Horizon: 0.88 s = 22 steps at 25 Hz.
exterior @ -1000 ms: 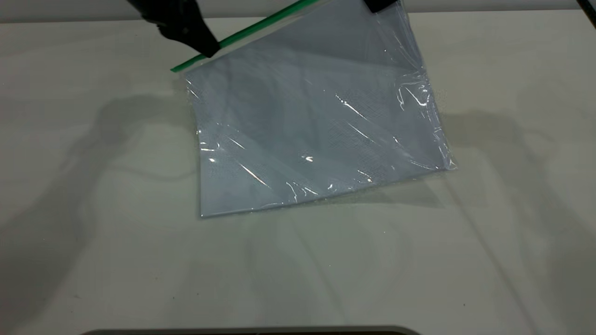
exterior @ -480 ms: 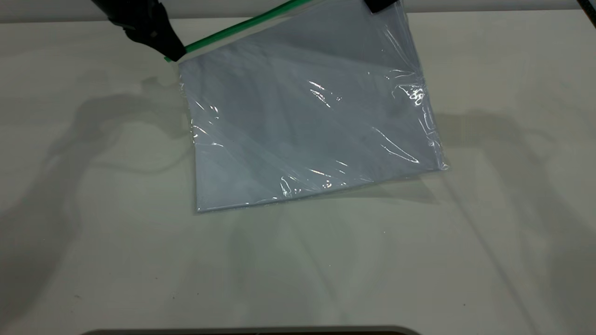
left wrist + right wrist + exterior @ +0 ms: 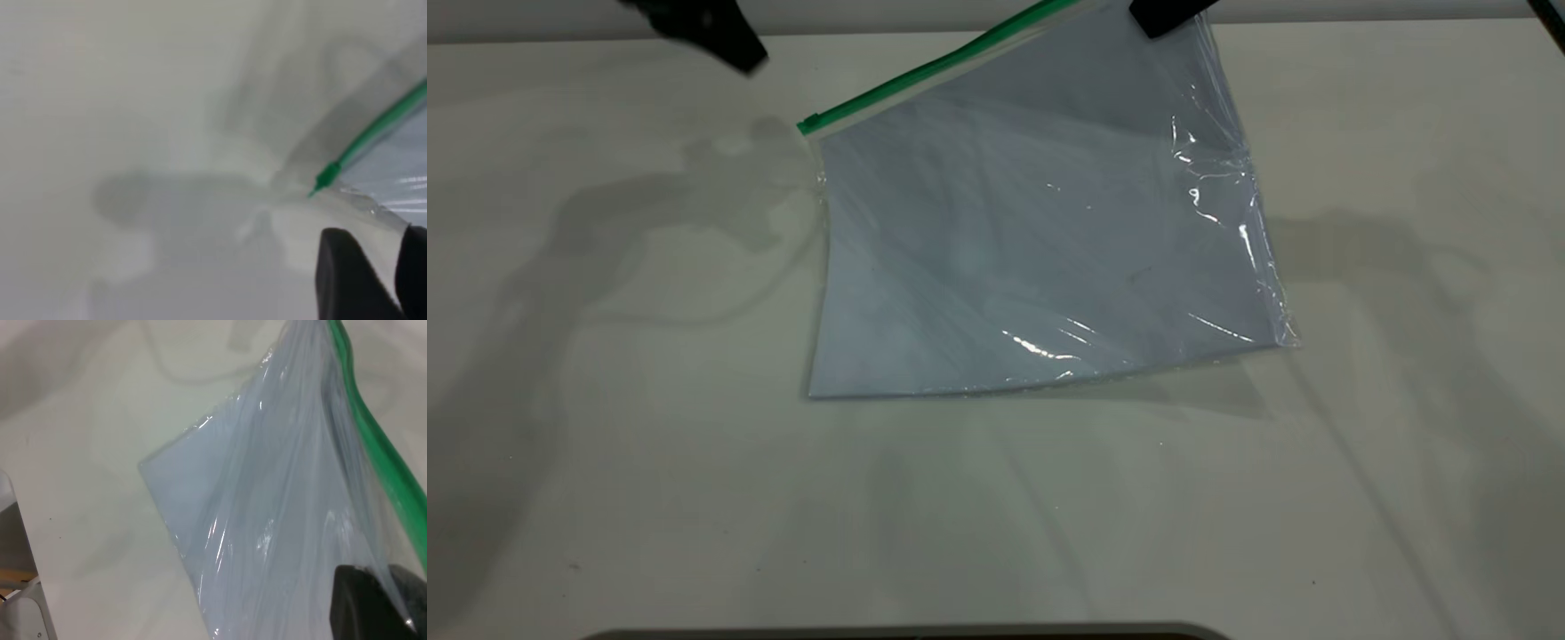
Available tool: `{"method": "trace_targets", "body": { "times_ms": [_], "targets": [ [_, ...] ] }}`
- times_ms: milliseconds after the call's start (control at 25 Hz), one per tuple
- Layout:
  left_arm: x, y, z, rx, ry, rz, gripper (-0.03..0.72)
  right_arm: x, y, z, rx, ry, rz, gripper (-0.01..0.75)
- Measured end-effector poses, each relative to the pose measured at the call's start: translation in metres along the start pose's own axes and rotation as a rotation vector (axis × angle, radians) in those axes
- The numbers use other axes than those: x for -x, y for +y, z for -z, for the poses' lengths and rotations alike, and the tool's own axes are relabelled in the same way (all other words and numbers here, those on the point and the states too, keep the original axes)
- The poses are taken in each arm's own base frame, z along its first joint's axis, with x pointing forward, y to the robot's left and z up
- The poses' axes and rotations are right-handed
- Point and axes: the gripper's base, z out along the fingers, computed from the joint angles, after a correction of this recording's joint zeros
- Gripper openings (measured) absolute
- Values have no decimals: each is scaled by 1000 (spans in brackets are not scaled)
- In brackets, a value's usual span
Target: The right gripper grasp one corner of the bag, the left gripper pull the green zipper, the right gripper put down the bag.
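Note:
The bag (image 3: pixel 1040 240), clear and crinkly with pale sheets inside, hangs tilted, its lower edge resting on the white table (image 3: pixel 605 444). My right gripper (image 3: pixel 1160 20) is shut on its upper right corner; in the right wrist view the gripper (image 3: pixel 383 577) pinches the plastic of the bag (image 3: pixel 267 520) beside the green zipper (image 3: pixel 380 460). The green zipper (image 3: pixel 934 71) runs along the raised top edge. My left gripper (image 3: pixel 743 53) hovers up and to the left of the strip's end, apart from it. In the left wrist view the gripper (image 3: pixel 377 233) is open and empty, short of the zipper (image 3: pixel 373 133).
A dark rounded rim (image 3: pixel 907 633) shows at the table's near edge. The table's far edge (image 3: pixel 516 36) runs behind both arms. A white fixture (image 3: pixel 20 613) appears low in the right wrist view.
My left gripper slid along the zipper to its left end, let go and drew away up-left. The freed bag swung back to the right. The right gripper kept its hold.

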Motion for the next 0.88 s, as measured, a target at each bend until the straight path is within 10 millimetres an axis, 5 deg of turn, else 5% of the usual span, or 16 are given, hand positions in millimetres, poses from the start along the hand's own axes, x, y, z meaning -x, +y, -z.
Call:
{"method": "trace_targets", "body": {
  "times_ms": [160,320,600,720,880],
  "targets": [
    [22,-3,41,65,-54,20,407,0,1,-1,1,1,1,40],
    [46,-16,88,102,-124,51,442,2,2,-9,-15,-6,-4,73],
    [75,-60,152,43,-169,26,443,9,8,-40,-144,11,52,358],
    [80,-75,180,31,-183,24,443,14,9,-21,-194,43,52,481],
    [81,-100,232,60,-185,50,444,35,33,38,-203,70,13,520]
  ]
}}
